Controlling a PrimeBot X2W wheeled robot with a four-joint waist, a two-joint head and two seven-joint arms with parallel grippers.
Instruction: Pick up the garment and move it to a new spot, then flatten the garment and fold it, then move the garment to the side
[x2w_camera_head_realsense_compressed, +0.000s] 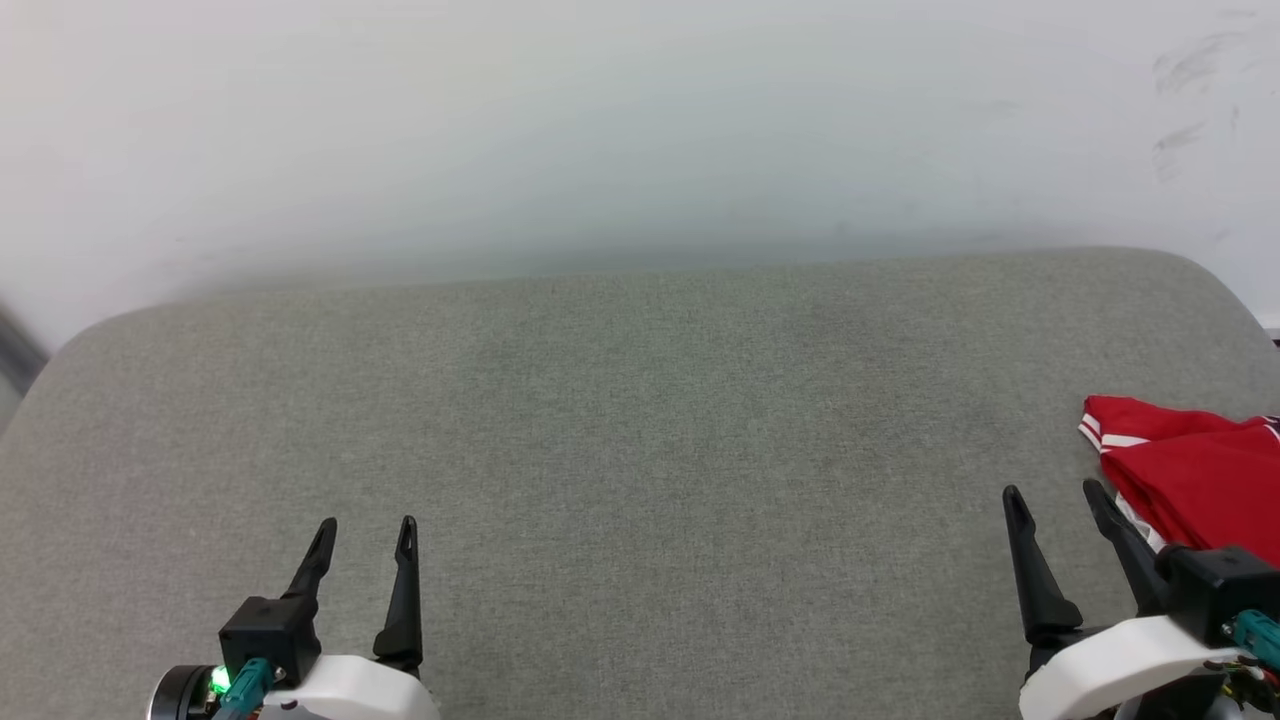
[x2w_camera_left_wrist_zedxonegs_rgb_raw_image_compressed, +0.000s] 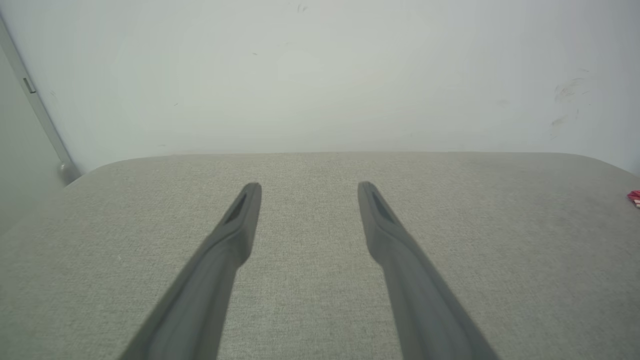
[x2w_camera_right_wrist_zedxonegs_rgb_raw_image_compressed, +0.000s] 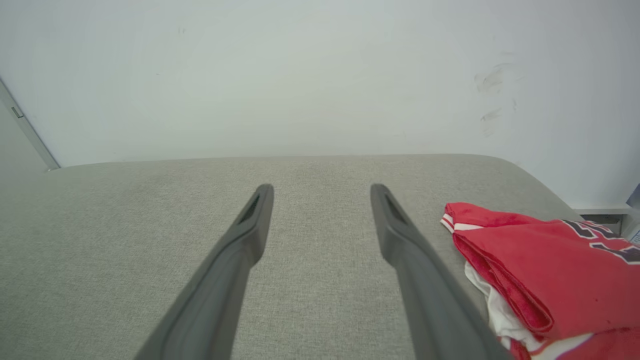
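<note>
Nothing can be read. The garment (x2w_camera_right_wrist_zedxonegs_rgb_raw_image_compressed: 550, 270) carries black, white-outlined lettering (x2w_camera_right_wrist_zedxonegs_rgb_raw_image_compressed: 607, 241) at the right edge of the right wrist view, cut off there; possibly letters or numerals.

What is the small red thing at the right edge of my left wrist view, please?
Observer: That is the garment, a red jersey lying bunched at the right end of the grey fabric surface.
Operator: Is anything holding it?
Observer: No, the right end effector is open and empty, with the jersey just to its right.
Operator: Any markings on it?
Observer: Dark lettering and white striped trim.
</note>
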